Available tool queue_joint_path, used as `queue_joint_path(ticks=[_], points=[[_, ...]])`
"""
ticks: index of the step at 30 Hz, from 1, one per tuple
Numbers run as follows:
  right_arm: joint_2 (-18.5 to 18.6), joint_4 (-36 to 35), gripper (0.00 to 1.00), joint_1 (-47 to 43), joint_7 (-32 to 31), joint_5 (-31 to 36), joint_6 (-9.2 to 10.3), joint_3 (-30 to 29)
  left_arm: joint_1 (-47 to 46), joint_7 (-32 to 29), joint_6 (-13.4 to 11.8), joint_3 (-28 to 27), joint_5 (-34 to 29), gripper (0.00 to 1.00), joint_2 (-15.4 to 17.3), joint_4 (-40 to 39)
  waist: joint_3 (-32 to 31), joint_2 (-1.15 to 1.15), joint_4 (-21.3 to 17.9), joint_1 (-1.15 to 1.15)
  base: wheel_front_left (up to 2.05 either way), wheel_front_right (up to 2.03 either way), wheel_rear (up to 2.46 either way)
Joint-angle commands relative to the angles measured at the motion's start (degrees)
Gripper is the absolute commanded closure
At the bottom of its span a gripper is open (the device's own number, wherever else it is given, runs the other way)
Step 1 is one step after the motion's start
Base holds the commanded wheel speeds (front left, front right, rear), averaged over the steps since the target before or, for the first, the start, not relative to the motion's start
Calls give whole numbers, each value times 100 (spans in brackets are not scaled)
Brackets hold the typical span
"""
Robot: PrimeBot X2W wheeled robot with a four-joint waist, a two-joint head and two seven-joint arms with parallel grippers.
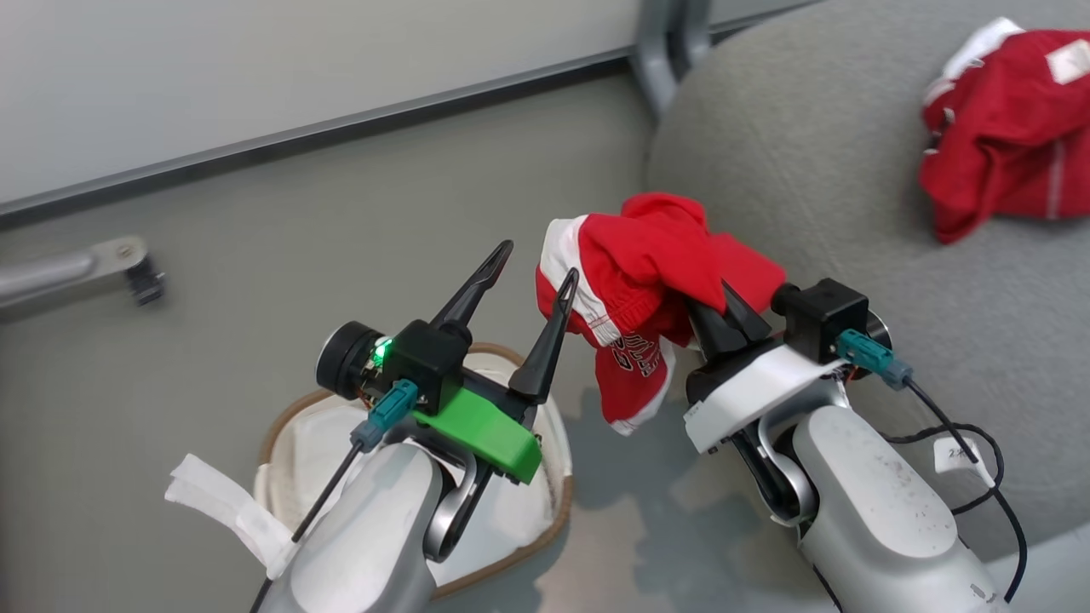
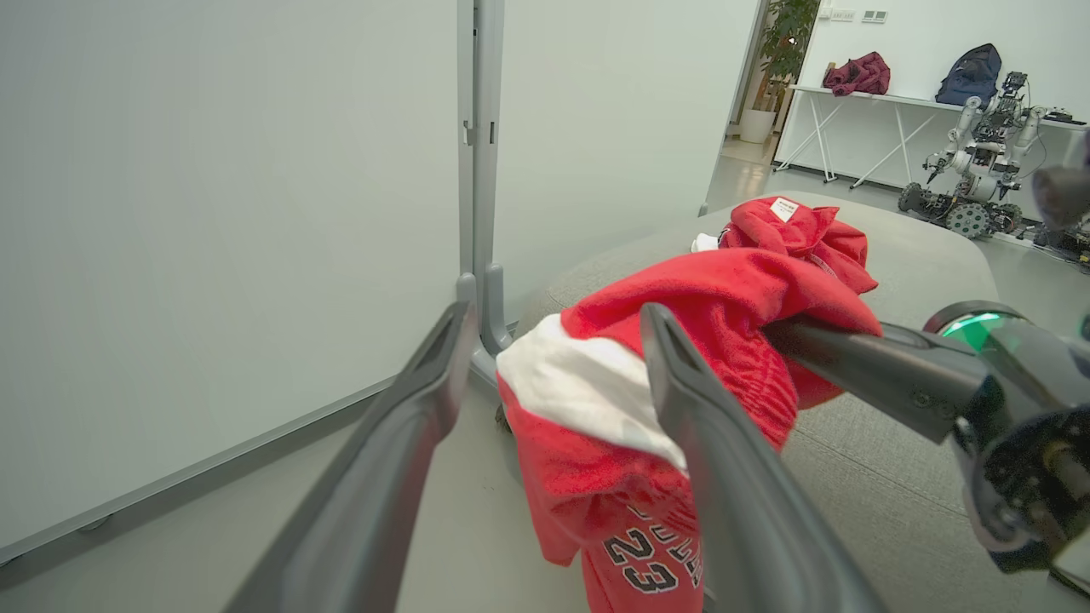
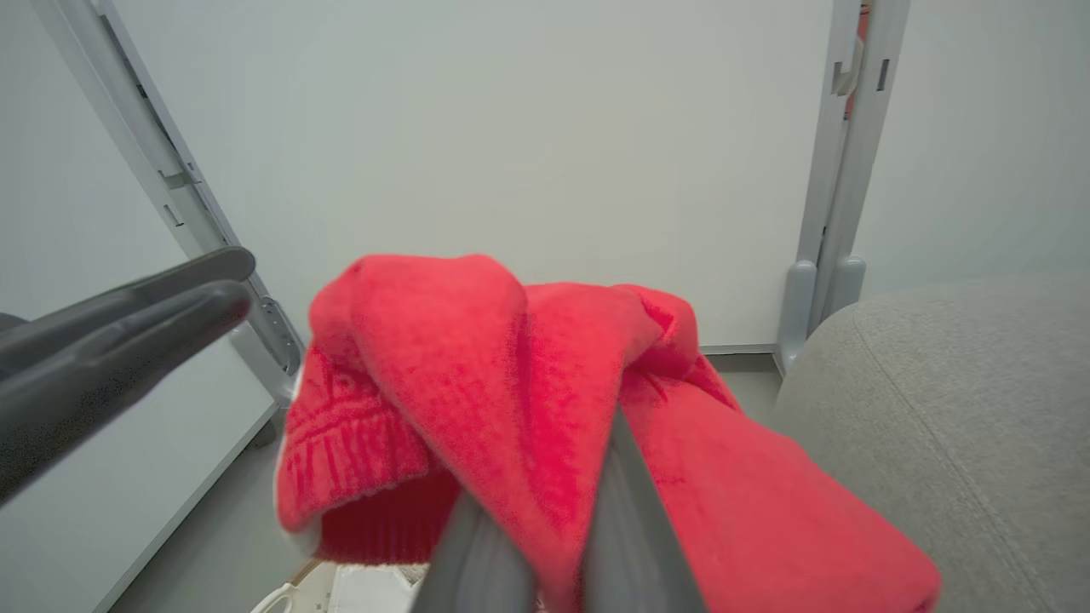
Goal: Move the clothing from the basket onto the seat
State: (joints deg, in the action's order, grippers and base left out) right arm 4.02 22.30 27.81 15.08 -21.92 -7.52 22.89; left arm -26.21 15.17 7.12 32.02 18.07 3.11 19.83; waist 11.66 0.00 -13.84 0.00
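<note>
At the seat's (image 1: 809, 153) left edge, right jaws clamp the red clothing (image 1: 647, 272) aloft; left jaws gape empty above the basket (image 1: 564, 498). Carrying step, I judge: next, swing it over the seat, then let go

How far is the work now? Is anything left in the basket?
Done: one red garment lies on the seat. In hand: the right gripper is shut on a second red garment, near the seat's edge; the left gripper is open next to it. Left: setting it down. The basket's visible part holds white lining; the left arm hides the rest.
</note>
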Motion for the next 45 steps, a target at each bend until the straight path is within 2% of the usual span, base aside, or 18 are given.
queue_joint_path(ticks=[1, 8, 16, 23, 31, 45], points=[[-32, -62, 100, -108, 12, 21, 6, -49, 114, -4, 35, -27, -2, 0, 62, 29, 106, 0, -882, 0, 0, 0, 0], [-80, -208, 100, -403, 12, -9, 6, -281, 282, -4, 40, -100, 36, 0, 84, 32, 32, 0, -1680, 0, 0, 0, 0], [-95, -531, 100, -747, 12, 222, 6, -937, -32, -4, 41, 524, 380, 0, 46, 194, 171, 0, -1785, 0, 0, 0, 0], [82, -568, 100, -516, 12, 485, 6, -1206, -207, -4, 41, 690, 486, 0, 113, 293, 388, 0, -1786, 0, 0, 0, 0], [844, -117, 100, 877, 12, 1244, 6, -1520, -114, -4, 41, 501, 377, 0, 351, 365, 755, 0, -1763, 0, 0, 0, 0], [2280, 1445, 100, 3429, 11, 2122, 7, -2740, -566, -3, 41, 657, 251, 0, 592, 420, 1792, 0, -979, 0, 0, 0, 0]])
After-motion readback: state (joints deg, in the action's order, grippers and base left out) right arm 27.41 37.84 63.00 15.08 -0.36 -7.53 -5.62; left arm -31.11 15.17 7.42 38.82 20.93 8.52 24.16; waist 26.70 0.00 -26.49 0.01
